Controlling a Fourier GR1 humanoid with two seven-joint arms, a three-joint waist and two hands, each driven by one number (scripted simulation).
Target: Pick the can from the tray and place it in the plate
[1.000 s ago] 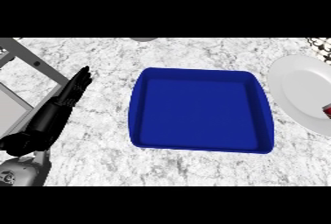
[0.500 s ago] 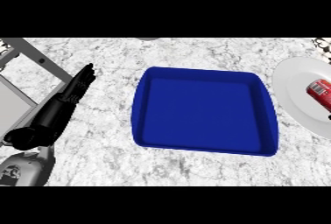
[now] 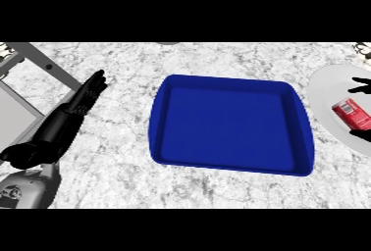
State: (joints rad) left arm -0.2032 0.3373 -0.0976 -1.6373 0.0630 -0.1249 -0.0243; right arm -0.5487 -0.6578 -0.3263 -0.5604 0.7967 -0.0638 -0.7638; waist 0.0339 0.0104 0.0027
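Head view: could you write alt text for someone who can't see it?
A red can lies on a white plate at the right edge, with the right hand around it. A blue tray sits mid-counter, and the left hand rests open at the left.

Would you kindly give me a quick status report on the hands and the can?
Left hand open, resting at counter's left. Right hand at right edge, fingers either side of red can. Can over white plate. Blue tray holds nothing.
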